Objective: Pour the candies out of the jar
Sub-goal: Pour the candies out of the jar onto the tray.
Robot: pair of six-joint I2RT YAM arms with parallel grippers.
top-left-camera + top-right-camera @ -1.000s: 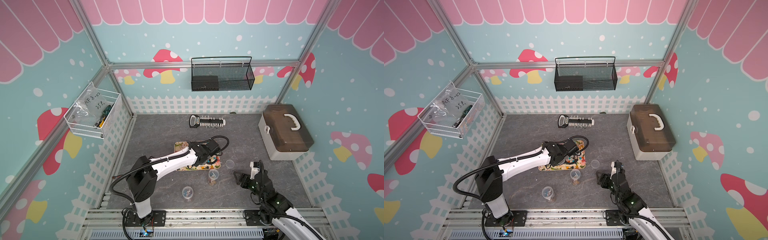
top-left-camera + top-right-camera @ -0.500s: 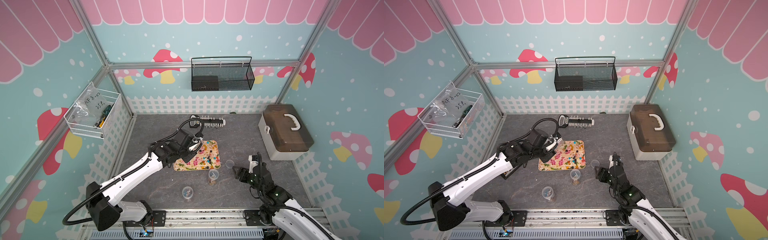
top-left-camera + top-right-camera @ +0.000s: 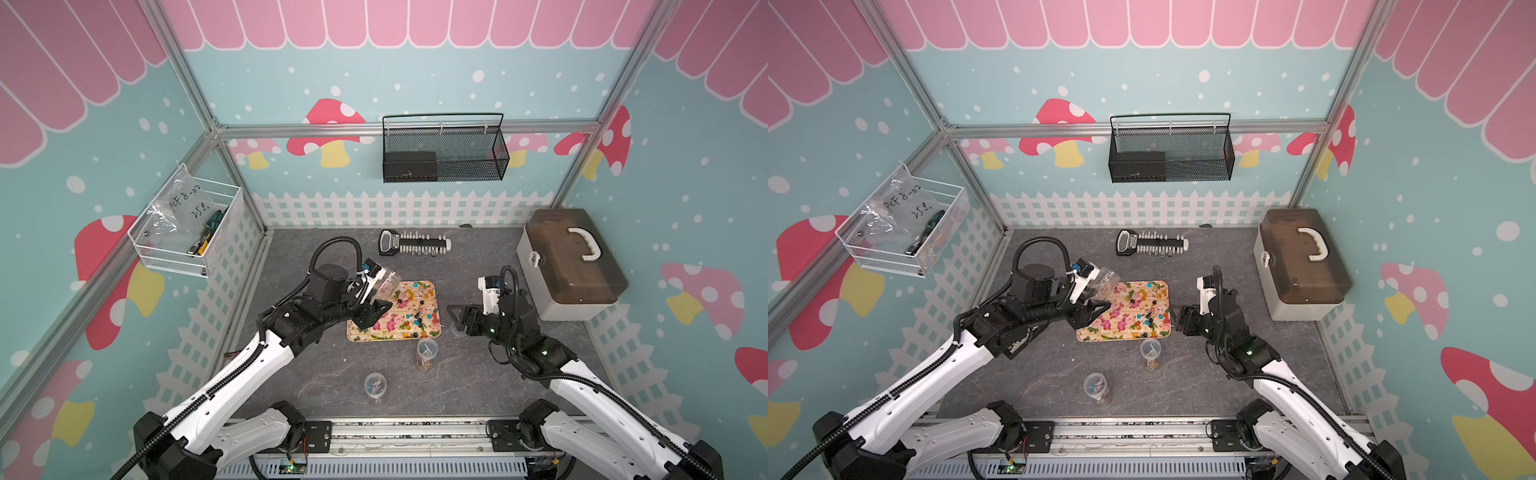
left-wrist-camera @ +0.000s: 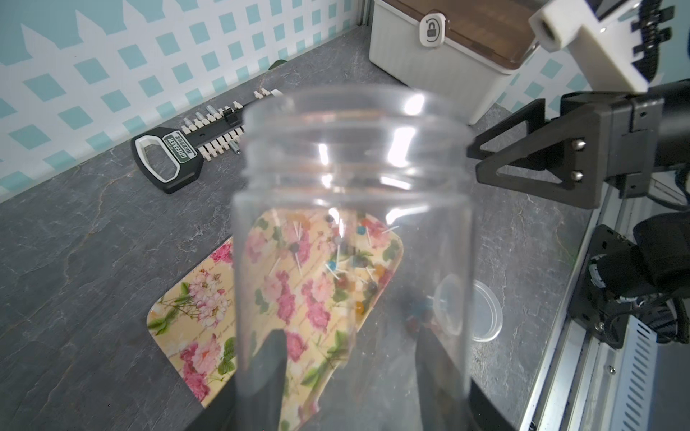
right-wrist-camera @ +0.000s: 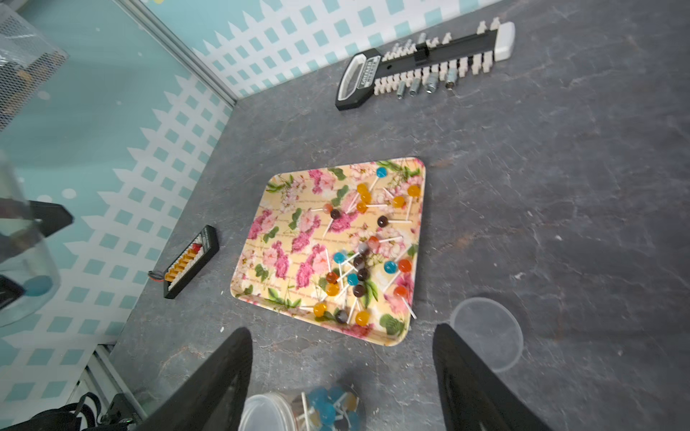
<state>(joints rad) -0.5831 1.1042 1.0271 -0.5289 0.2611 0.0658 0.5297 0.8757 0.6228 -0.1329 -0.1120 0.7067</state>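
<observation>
My left gripper (image 3: 372, 306) is shut on a clear jar (image 3: 385, 286), tilted above the far left corner of the flowered tray (image 3: 371, 329). In the left wrist view the jar (image 4: 351, 186) fills the middle with its open mouth pointing away and looks empty; my left gripper (image 4: 351, 350) shows through its wall. The candies (image 3: 415, 311) lie scattered over the tray's right half, as seen in the right wrist view (image 5: 358, 261) and a top view (image 3: 1148, 316). My right gripper (image 3: 455, 318) (image 5: 343, 336) hangs open beside the tray's right edge, holding nothing.
A clear lid (image 5: 485, 332) lies right of the tray. Two small jars with candies (image 3: 427, 353) (image 3: 375, 386) stand in front of it. A socket rail (image 3: 415, 245) lies at the back, a lidded box (image 3: 569, 270) at the right, a small black strip (image 5: 190, 261) left of the tray.
The left gripper has risen above the tray, lifting the jar. The right gripper has moved away from the front edge towards the tray's right side.
</observation>
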